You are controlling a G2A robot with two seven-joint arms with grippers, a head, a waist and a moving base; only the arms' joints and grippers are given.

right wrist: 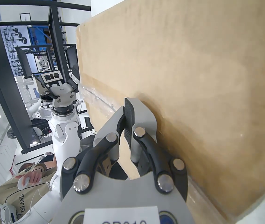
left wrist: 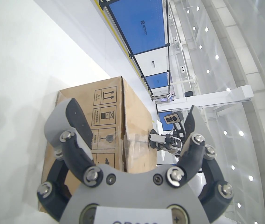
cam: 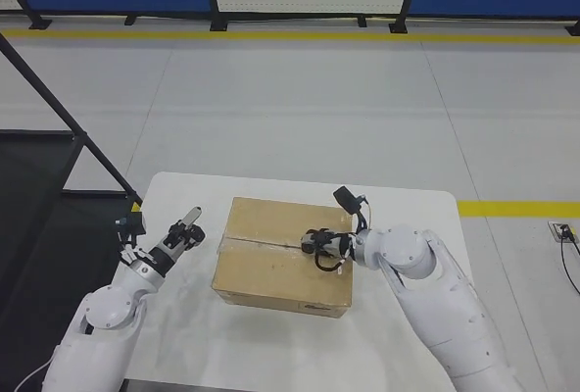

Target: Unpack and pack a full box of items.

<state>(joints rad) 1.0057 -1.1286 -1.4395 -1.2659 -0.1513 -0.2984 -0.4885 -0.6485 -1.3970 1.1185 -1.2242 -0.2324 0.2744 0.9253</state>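
On the table [cam: 408,211]: I have one brown cardboard box [cam: 282,255] sitting about mid-table, its top flaps folded down flat and closed.
Box seam: a strip of clear tape [right wrist: 97,96] runs along the join between the two top flaps. It looks crinkled where it goes over the box's left edge.
Box side: the face toward my left arm carries printed handling symbols [left wrist: 104,117] in a column.
Right gripper [right wrist: 127,108]: low over the box top, just beside the taped seam, on the box's right half. Its tips are pressed together, pad against pad. I cannot tell whether the tips touch the cardboard.
Left gripper [left wrist: 132,108]: off the box, near its left side and apart from it, tips pointing toward the box and spread wide.
Floor beyond the box: pale grey, with a yellow line [cam: 525,208] running out past the box's right side, beyond the table edge.
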